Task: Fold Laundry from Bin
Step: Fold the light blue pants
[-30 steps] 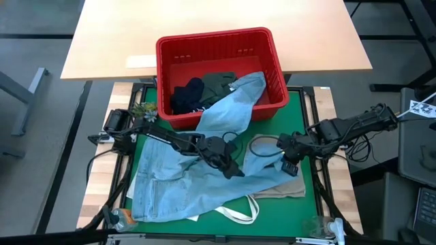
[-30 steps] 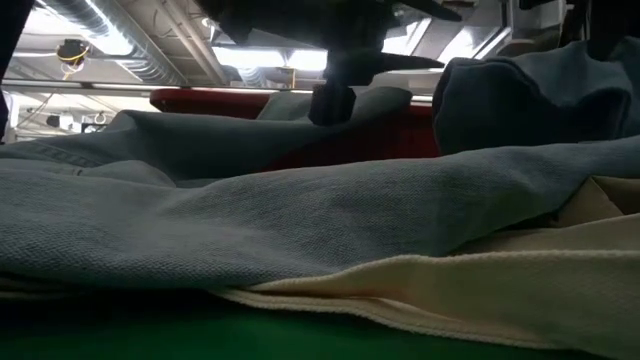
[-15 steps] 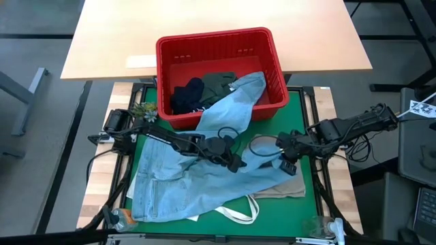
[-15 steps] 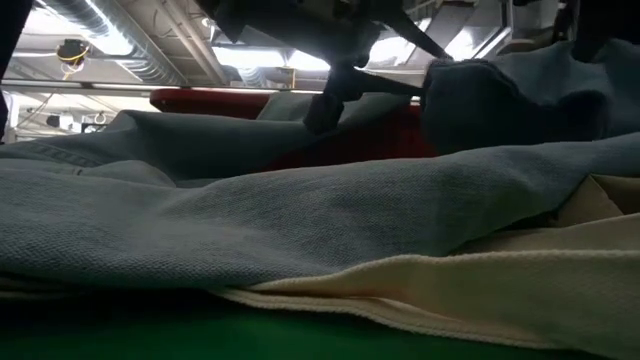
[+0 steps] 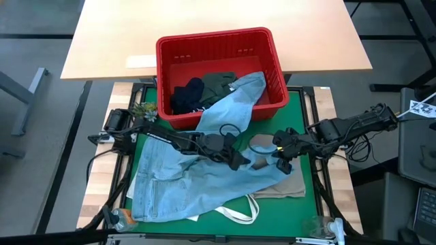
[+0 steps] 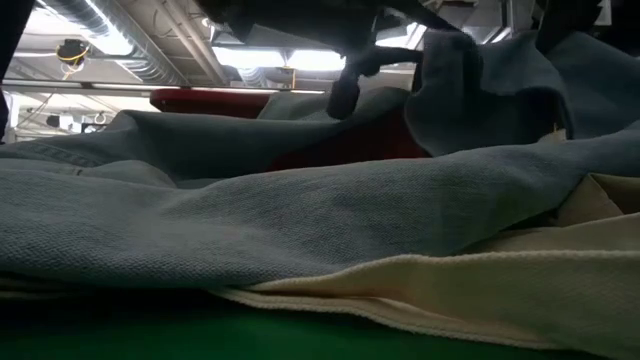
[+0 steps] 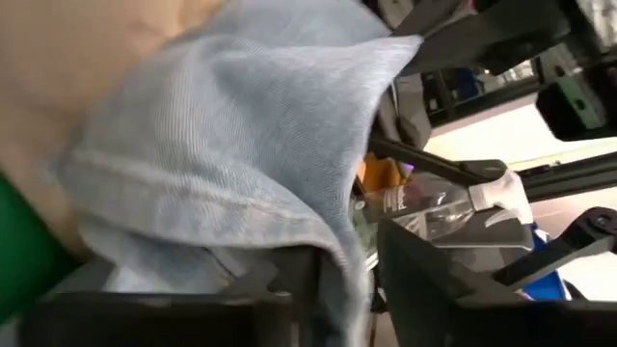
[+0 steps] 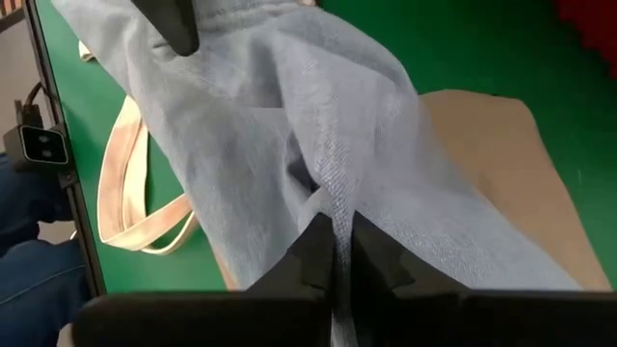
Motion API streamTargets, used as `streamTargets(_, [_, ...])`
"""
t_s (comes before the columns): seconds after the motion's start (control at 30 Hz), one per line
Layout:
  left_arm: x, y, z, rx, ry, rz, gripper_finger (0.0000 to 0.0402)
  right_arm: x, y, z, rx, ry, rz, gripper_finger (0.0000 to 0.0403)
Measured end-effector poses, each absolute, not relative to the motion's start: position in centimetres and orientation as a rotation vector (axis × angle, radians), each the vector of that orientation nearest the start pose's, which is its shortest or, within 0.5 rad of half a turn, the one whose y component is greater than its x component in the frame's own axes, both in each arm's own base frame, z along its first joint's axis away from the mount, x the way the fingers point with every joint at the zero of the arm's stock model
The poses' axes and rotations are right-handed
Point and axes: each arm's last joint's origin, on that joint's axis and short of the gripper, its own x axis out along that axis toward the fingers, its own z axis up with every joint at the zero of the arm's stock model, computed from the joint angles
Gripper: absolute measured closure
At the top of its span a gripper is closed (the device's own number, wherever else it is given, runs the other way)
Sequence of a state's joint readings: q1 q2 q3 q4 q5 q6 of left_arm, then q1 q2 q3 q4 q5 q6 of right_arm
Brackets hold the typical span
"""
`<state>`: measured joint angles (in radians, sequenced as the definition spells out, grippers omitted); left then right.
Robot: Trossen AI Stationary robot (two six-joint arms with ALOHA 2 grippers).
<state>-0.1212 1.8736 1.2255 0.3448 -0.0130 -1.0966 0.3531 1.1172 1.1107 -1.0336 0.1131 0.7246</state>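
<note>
- Green mat (image 5: 310,190): light blue jeans (image 5: 177,180) spread, one leg draped into red bin (image 5: 218,47).
- Left gripper (image 5: 238,162): fingers closing on jeans fold.
- Right gripper (image 5: 280,151): fingers clamped on jeans hem.

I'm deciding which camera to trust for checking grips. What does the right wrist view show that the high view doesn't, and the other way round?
Only the right wrist view: the right gripper shut on a fold of the light blue jeans, seen close up.

Only the high view: the red bin with dark garments inside and one jeans leg draped over its rim, plus the left gripper at the jeans.

Both: the jeans, the beige cloth beneath them, the cream strap loop and the green mat.
</note>
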Motion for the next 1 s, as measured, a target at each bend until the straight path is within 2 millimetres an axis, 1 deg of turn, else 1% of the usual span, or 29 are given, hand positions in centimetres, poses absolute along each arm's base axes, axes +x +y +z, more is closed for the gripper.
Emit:
streamTargets(0.13, [42.2, -4.2, 23.2, -0.997, 0.273, 0.032, 0.0383, 18.7, 6.6, 31.6, 0.418, 1.031, -0.157, 0.0384])
streamTargets(0.17, [42.2, -4.0, 23.3, -0.984, 0.271, 0.016, 0.0391, 18.7, 6.6, 31.6, 0.418, 1.031, -0.157, 0.0384])
streamTargets(0.27, [42.3, -3.6, 23.3, -0.952, 0.291, -0.026, 0.0394, 18.7, 6.6, 31.6, 0.419, 1.032, -0.156, 0.0384])
streamTargets(0.4, [42.2, -3.7, 23.3, -0.893, 0.323, -0.102, 0.0398, 18.7, 6.6, 31.6, 0.429, 1.041, -0.14, 0.0384])
streamTargets(0.57, [41.9, -3.6, 23.6, -0.781, 0.338, -0.119, 0.0399, 18.8, 6.8, 31.7, 0.449, 1.05, -0.088, 0.0378])
streamTargets(0.67, [41.9, -3.3, 24.3, -0.716, 0.315, -0.144, 0.04, 18.8, 7.0, 31.7, 0.462, 1.071, -0.042, 0.0351])
streamTargets(0.8, [41.9, -3.0, 25.9, -0.623, 0.302, -0.218, 0.04, 19.1, 7.1, 31.5, 0.459, 1.075, -0.038, 0.0292])
streamTargets(0.9, [41.9, -3.1, 26.4, -0.527, 0.365, -0.33, 0.0401, 19.4, 6.9, 31.6, 0.459, 1.059, -0.014, 0.0257])
streamTargets(1.0, [41.6, -3.2, 26.4, -0.475, 0.468, -0.407, 0.0401, 19.4, 6.8, 32.4, 0.438, 1.055, 0.059, 0.0236])
